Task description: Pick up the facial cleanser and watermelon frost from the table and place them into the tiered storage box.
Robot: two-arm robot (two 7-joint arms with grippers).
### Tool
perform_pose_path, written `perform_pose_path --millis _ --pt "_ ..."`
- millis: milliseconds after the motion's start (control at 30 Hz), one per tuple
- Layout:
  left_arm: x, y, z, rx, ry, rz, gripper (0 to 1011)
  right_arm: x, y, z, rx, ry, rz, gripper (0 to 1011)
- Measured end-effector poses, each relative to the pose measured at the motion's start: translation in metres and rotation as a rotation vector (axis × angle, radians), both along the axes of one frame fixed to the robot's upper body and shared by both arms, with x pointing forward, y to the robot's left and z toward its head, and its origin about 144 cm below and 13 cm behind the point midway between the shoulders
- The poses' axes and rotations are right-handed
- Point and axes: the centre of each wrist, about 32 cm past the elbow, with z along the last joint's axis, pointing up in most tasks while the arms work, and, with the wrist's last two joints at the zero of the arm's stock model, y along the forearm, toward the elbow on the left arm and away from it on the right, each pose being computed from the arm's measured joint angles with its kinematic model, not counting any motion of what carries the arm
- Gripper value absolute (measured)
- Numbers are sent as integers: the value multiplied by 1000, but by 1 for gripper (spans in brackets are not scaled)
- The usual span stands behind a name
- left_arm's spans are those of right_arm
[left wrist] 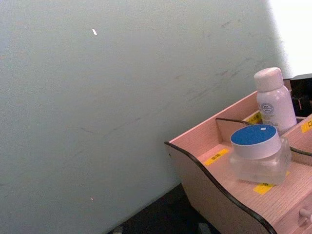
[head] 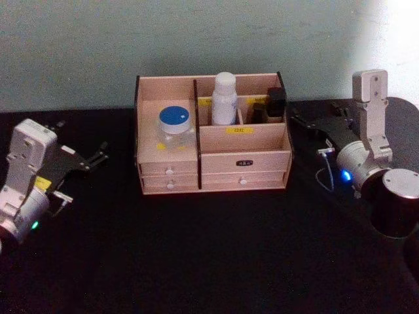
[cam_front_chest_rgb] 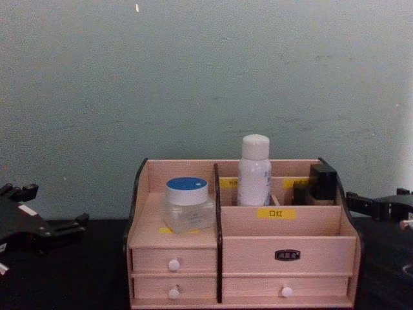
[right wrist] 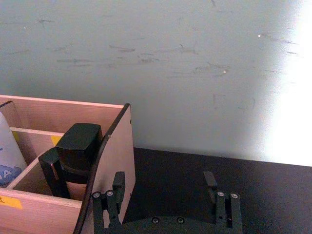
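My left gripper hovers over the black table, left of the tiered storage box, fingers apart and holding nothing. My right gripper sits just right of the box, fingers likewise apart and empty. In the box's left compartment stands a clear jar with a blue lid; a white bottle stands upright in the middle rear compartment, and a black container occupies the far right one.

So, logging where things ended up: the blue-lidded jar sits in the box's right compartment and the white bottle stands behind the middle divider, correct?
Not quite. The blue-lidded jar sits in the left compartment of the box, not the right, as the head view shows. The white bottle does stand behind the middle divider.
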Motion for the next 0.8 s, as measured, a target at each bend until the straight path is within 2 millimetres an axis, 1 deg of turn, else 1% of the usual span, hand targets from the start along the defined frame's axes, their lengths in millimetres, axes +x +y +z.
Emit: perform_pose_path --millis 800 --pt "0 0 0 0 0 0 1001 0 0 1 -1 -8 2 1003"
